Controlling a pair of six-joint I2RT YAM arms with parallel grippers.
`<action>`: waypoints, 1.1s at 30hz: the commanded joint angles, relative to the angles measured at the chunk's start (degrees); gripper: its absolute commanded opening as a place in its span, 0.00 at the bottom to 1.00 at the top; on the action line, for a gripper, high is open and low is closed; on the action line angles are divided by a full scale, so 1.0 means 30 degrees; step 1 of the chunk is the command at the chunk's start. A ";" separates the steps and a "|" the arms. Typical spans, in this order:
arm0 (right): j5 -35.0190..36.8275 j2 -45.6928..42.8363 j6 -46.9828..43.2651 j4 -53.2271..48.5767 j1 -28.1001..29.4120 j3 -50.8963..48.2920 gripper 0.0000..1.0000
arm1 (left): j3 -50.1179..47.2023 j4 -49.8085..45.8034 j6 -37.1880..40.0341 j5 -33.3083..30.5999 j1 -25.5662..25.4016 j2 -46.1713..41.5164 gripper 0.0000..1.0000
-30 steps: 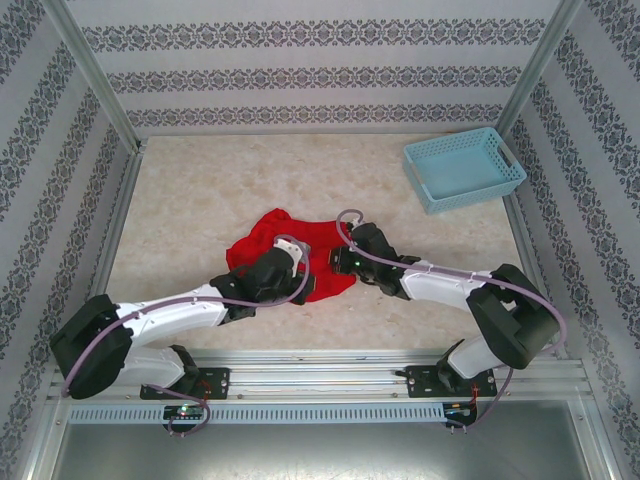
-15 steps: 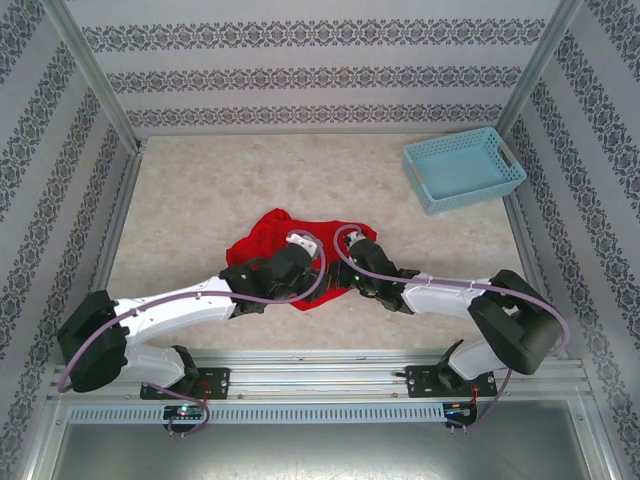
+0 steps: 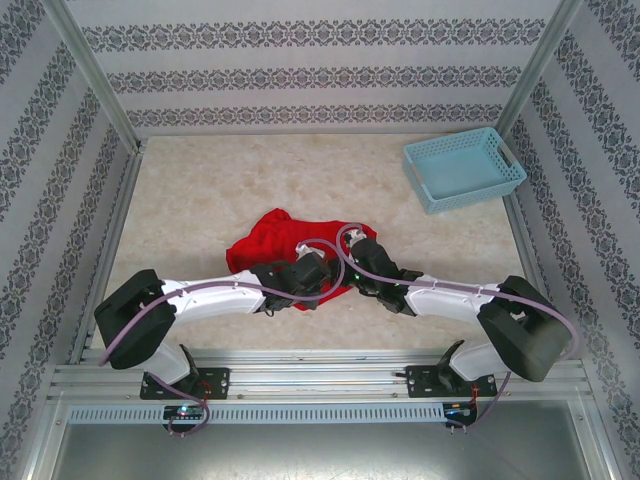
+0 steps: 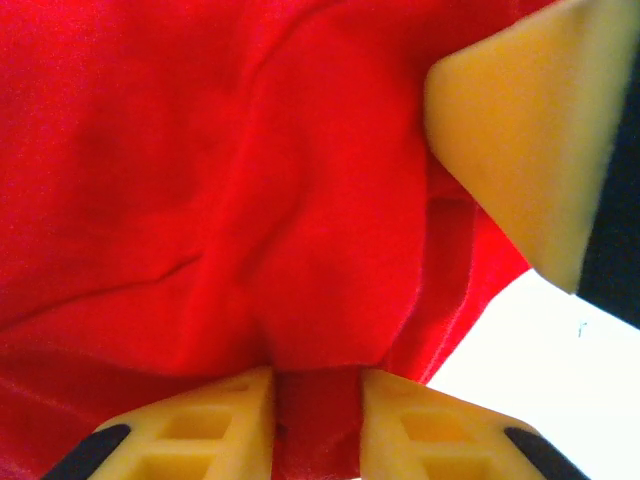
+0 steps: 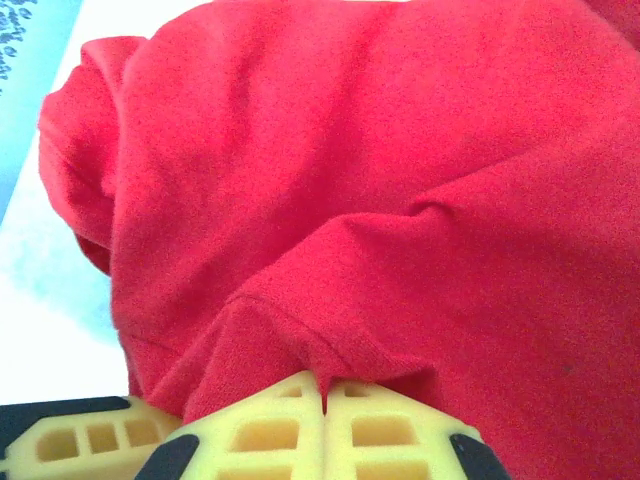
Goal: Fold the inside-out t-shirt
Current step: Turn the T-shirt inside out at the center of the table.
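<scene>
The left gripper point(image 4: 318, 388) is closing on a fold of the inside-out t-shirt point(image 3: 268, 243) between narrowly parted fingers, not yet with a firm hold. The right gripper point(image 5: 325, 386) is clamping fully closed on a hem. The shirt is lying bunched at the table's point(image 3: 200, 190) near middle. Spreading is underway, I judge; the next move is calling for both arms to pull apart.

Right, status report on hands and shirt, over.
Left hand closing on crumpled bright red fabric t-shirt. Right hand shut on it. Light blue plastic basket well clear.
</scene>
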 commanded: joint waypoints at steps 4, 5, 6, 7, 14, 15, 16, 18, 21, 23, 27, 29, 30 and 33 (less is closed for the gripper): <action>0.2076 -0.0162 -0.0257 -0.1934 0.0111 0.0685 0.00 | 0.0009 -0.0633 0.0058 -0.0274 -0.0152 -0.0984 0.03; 0.2296 -0.0120 -0.0315 -0.2283 0.0089 0.0894 0.00 | -0.0157 -0.0524 0.0180 -0.0147 -0.0167 -0.1378 0.00; 0.2472 -0.0014 -0.0345 -0.2656 0.0056 0.1136 0.00 | -0.0407 -0.0396 0.0247 -0.0068 -0.0167 -0.1773 0.00; 0.2600 0.0074 -0.0336 -0.2925 0.0032 0.1291 0.00 | -0.0637 -0.0226 0.0404 0.0047 -0.0167 -0.2172 0.00; 0.2425 0.0823 0.0256 -0.4217 -0.1077 0.2032 0.00 | -0.3597 0.2039 0.1908 0.1632 -0.0161 -0.6765 0.00; 0.2303 0.0956 0.0284 -0.4307 -0.1206 0.2120 0.00 | -0.3972 0.2200 0.2055 0.1800 -0.0167 -0.7311 0.00; 0.2217 0.1058 0.0314 -0.4352 -0.1289 0.2208 0.00 | -0.4278 0.2286 0.2185 0.1950 -0.0159 -0.7686 0.00; 0.2085 0.1277 0.0365 -0.4543 -0.1463 0.2425 0.00 | -0.4898 0.2586 0.2408 0.2311 -0.0145 -0.8476 0.00; 0.2015 0.1488 0.0580 -0.4893 -0.1769 0.2650 0.00 | -0.5903 0.3262 0.2552 0.2514 -0.0121 -0.9636 0.00; 0.1991 0.1527 0.0751 -0.5086 -0.2098 0.2710 0.00 | -0.6431 0.3421 0.2510 0.2309 -0.0083 -1.0378 0.00; 0.1977 0.1530 0.1046 -0.5370 -0.2787 0.2602 0.00 | -0.7469 0.3640 0.2087 0.1722 0.0379 -1.2029 0.00; 0.2076 0.1458 0.1080 -0.5378 -0.3048 0.2475 0.00 | -0.7955 0.3783 0.1978 0.1680 0.0654 -1.2757 0.00; 0.2147 0.1406 0.1105 -0.5363 -0.3133 0.2405 0.00 | -0.8252 0.3865 0.1923 0.1712 0.0788 -1.3197 0.00; 0.2176 0.1489 0.1143 -0.5305 -0.3444 0.2338 0.00 | -0.8972 0.4166 0.1797 0.1918 0.1134 -1.4210 0.00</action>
